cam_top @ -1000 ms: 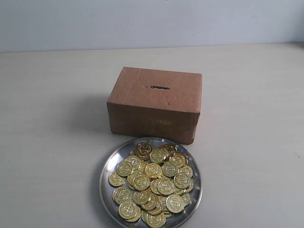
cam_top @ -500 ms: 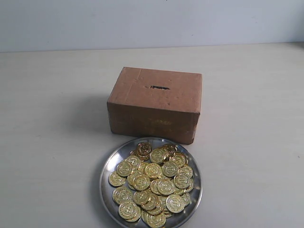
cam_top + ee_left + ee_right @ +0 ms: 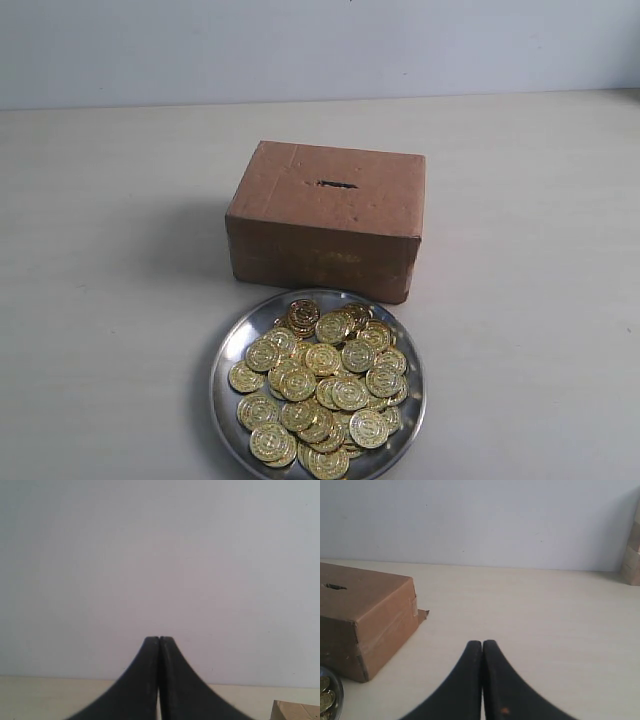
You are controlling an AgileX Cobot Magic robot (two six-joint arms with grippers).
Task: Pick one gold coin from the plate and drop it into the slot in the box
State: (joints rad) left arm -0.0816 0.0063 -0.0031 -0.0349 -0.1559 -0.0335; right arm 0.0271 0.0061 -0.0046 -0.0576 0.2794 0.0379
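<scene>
A brown cardboard box [image 3: 325, 218] stands mid-table with a short dark slot [image 3: 336, 184] in its top face. Directly in front of it sits a round silver plate [image 3: 222, 360] heaped with several gold coins [image 3: 322, 385]. No arm shows in the exterior view. In the left wrist view my left gripper [image 3: 159, 639] is shut and empty, aimed at the pale wall, with a corner of the box [image 3: 296, 711] at the frame's edge. In the right wrist view my right gripper [image 3: 482, 642] is shut and empty over bare table, off to the side of the box [image 3: 365, 615], slot [image 3: 335, 586] and plate [image 3: 339, 695].
A pale wooden table [image 3: 530, 260] carries everything, with a light grey wall [image 3: 320, 45] behind it. A tan stacked object [image 3: 631, 555] stands at the table's far side in the right wrist view. A torn cardboard flap [image 3: 421, 614] juts from the box's base.
</scene>
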